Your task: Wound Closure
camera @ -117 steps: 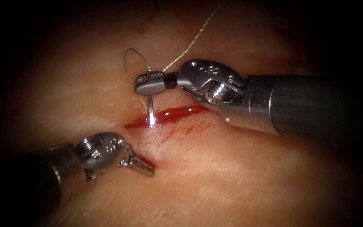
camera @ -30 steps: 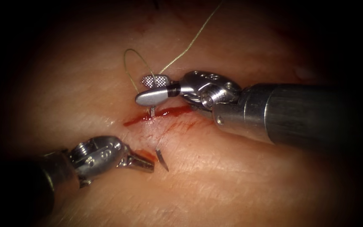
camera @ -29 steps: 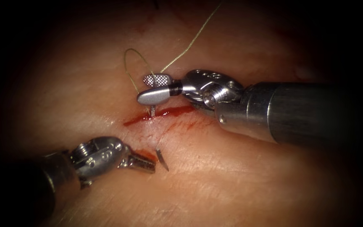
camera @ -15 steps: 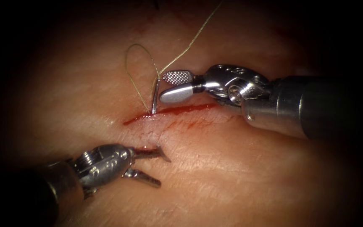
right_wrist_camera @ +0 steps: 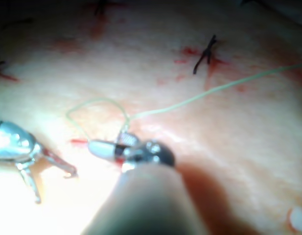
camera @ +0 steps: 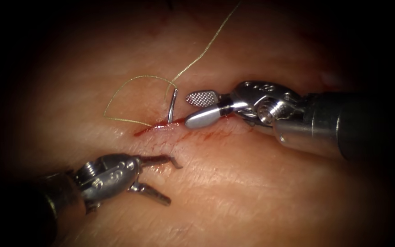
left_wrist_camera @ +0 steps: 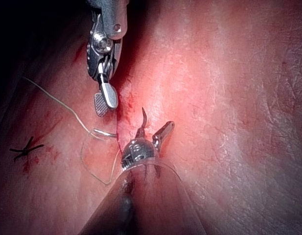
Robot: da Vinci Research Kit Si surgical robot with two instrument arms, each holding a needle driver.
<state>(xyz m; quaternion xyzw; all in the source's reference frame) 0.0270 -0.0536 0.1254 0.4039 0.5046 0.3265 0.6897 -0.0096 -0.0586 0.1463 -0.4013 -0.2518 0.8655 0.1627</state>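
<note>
Gleaming curved needle (camera: pixel 172 106) piercing tissue (camera: pixel 234 183)

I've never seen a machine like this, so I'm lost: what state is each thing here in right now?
Left pincer: open, holding nothing, one jaw by the needle's tip.
Right pincer: open, holding nothing, at the cut.
Needle: in the tissue, tail standing out at the cut, tip out near the left pincer.
Thread: slack, looped from the needle's tail.
Cut: open, red fluid in it.
</note>
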